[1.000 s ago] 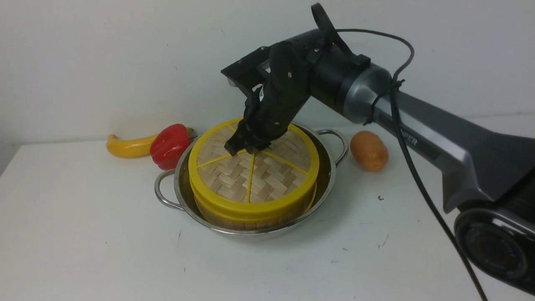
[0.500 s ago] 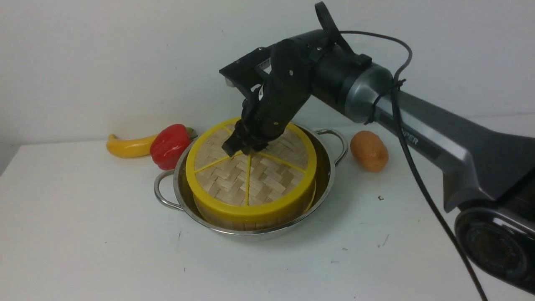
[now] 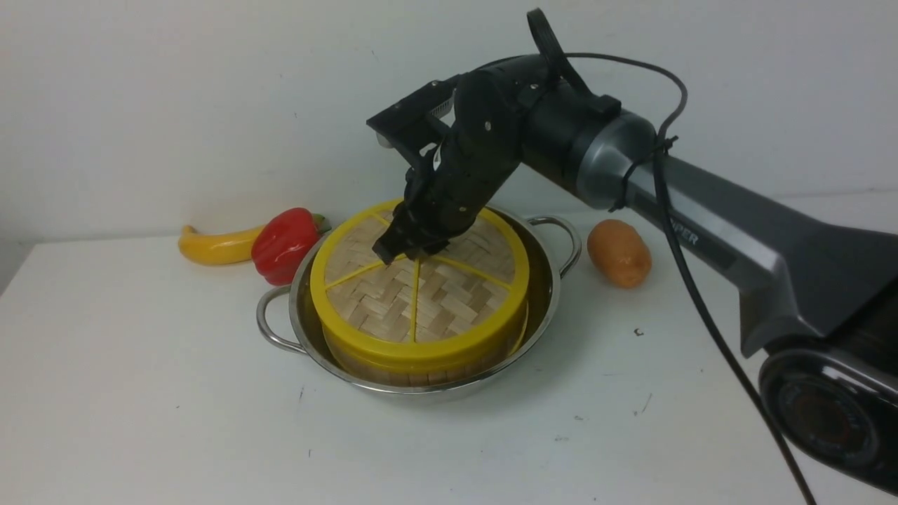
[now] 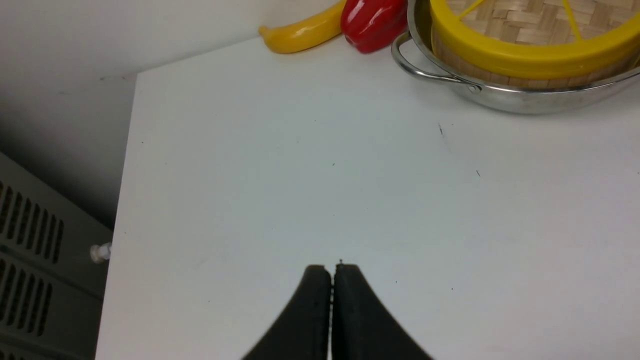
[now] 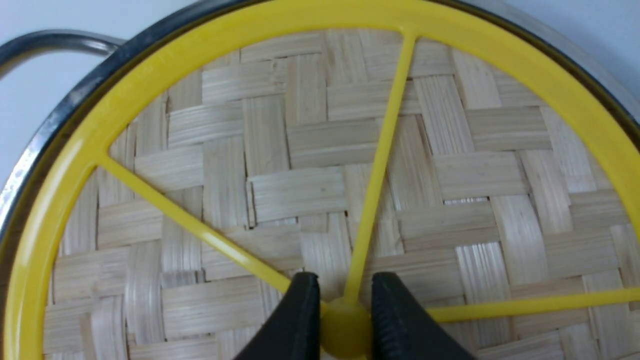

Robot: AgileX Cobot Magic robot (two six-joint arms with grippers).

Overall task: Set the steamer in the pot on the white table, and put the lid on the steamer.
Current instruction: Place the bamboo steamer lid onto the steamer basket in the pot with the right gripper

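The pot (image 3: 544, 280) stands on the white counter (image 3: 175, 393) in the middle of the front view. The steamer (image 3: 421, 370) sits inside it, its bamboo wall showing beneath the lid (image 3: 435, 294), which lies flat on top and covers it. The right pincer (image 3: 403, 252) reaches down from the upper right of the frame and is clenched on the lid's small yellow knob (image 5: 346, 325), one finger on each side. The left pincer (image 4: 332, 272), fingers pressed together and grasping nothing, hovers over bare counter, well apart from the pot. A banana (image 3: 214, 245) and a red pepper (image 3: 284, 242) lie left of the pot, the pepper just beside its rim. An orange-brown potato (image 3: 619, 252) lies to its right.
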